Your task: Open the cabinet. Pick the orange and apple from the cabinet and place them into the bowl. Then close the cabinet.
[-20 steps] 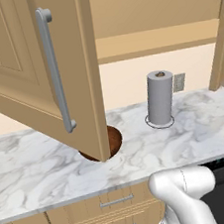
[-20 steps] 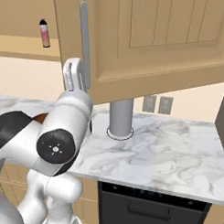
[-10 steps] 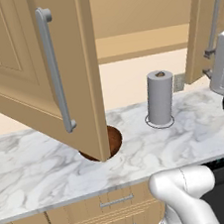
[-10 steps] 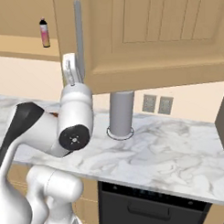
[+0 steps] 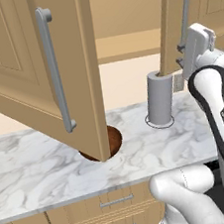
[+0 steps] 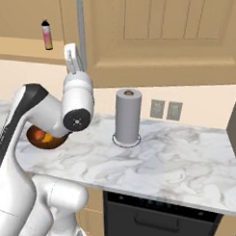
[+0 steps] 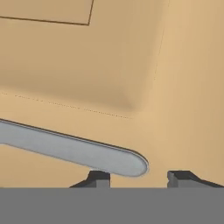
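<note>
Even, bright, shadeless rendered light; no shadow from the cabinet (image 5: 69, 74) door on the marble counter (image 5: 41, 168). Everything is sharp; no glare, no blur, no edge distortion.

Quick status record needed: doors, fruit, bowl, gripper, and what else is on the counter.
left cabinet door: open, swung out over the counter
right cabinet door: partly open, gripper at its handle
door handle: grey bar, its end just above the fingertips
gripper: close to the door face, jaws apart, not closed on the handle
bowl: on the marble counter, partly behind the arm
orange: in the bowl
apple: in the bowl
paper towel roll: upright on the counter
bottle: on the cabinet shelf
</note>
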